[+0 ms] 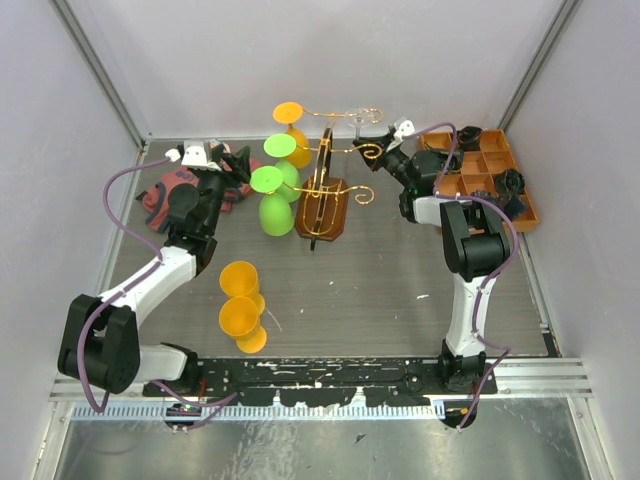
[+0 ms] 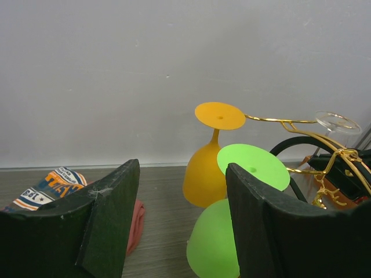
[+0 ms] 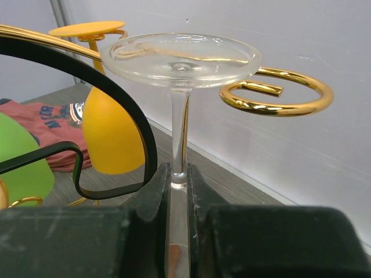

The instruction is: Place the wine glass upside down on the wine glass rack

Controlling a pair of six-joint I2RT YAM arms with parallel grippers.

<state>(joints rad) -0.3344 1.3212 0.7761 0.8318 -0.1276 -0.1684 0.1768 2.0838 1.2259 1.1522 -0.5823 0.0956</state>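
The right end effector (image 3: 178, 174) is clenched on the thin stem of the clear wine glass (image 3: 181, 58). The glass is held upside down, with its foot on top, just beside a gold curled arm of the wine glass rack (image 3: 272, 98). The left end effector (image 2: 181, 174) is released and holds nothing, near the upside-down green glasses (image 2: 253, 166).

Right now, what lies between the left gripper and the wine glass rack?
Two upside-down green wine glasses sit between the left gripper and the wine glass rack, clearest in the top view.
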